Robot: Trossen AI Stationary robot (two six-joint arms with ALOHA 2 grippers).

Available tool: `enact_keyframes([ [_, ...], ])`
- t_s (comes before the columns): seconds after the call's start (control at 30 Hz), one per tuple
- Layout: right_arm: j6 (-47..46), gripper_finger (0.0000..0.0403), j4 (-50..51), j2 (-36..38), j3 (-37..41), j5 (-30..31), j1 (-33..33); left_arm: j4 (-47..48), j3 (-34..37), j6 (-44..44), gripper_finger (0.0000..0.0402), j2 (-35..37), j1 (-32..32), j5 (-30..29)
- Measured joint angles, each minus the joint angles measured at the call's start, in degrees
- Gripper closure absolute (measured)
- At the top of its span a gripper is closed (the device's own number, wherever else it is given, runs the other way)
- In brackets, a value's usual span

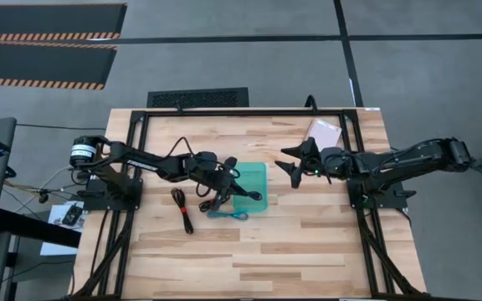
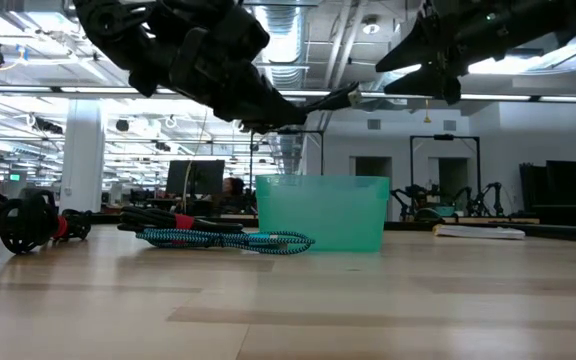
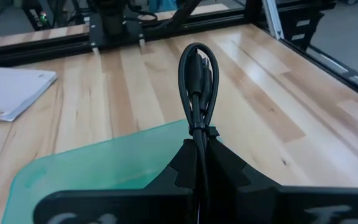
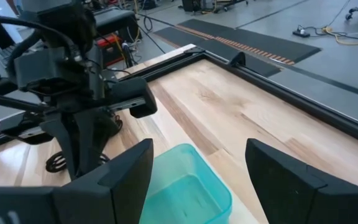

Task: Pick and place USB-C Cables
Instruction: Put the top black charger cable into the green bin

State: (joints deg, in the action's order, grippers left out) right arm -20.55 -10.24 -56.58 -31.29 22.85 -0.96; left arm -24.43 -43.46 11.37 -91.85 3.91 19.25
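My left gripper [image 1: 229,170] hovers over the left edge of the teal tray [image 1: 252,191] and is shut on a black USB-C cable bundle [image 3: 197,68]. The bundle's loop pokes out past the fingertips. Three more cables lie on the wood left of the tray: a black one with a red tie [image 1: 182,209], another black one [image 1: 211,201], and a teal-blue one [image 1: 229,216], which shows as a braided cord [image 2: 230,239] in the low view. My right gripper [image 1: 294,164] is open and raised, just right of the tray, touching nothing. My left gripper pinches the black cable bundle between its two fingers at the tied part below the loop [image 3: 199,129]. The fingers come slanting from the table's left, lying along the bundle. The bundle is lifted clear, and its looped end [image 2: 340,98] sticks out almost level above the tray.
A pale pink pad [image 1: 323,131] lies at the far right corner of the table, and shows as a white pad [image 3: 8,92] in the left wrist view. A black frame [image 1: 249,111] borders the table. Bare wood stretches across the near half [image 1: 266,259].
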Motion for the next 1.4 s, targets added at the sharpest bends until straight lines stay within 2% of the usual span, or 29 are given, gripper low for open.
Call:
enact_keyframes([
  [0.1, 0.0, 0.0122, 0.0, 0.0, 0.0, 0.0, 0.7, 3.5, -1.4, 0.8, 0.0401, 0.0, 0.0, -0.1],
  [0.43, -1.0, 0.0122, 0.8, 0.0, 0.0, -0.2, 2.3, 24.5, -11.9, 11.3, 0.0401, 0.0, -0.9, -1.9],
  [0.63, -1.0, 0.0122, 2.4, 0.0, 0.0, -0.2, 2.3, 30.3, -13.9, 18.0, 0.0401, 0.0, -0.3, -3.6],
  [0.9, -1.0, 0.0122, 2.6, 0.0, 0.0, -0.2, 2.2, 31.5, -13.9, 27.1, 0.0401, 0.0, -0.3, -5.4],
  [1.4, -1.0, 0.0122, 2.7, 0.0, 0.0, -0.2, 2.2, 31.0, -13.9, 34.3, 0.0401, 0.0, 0.1, -6.8],
])
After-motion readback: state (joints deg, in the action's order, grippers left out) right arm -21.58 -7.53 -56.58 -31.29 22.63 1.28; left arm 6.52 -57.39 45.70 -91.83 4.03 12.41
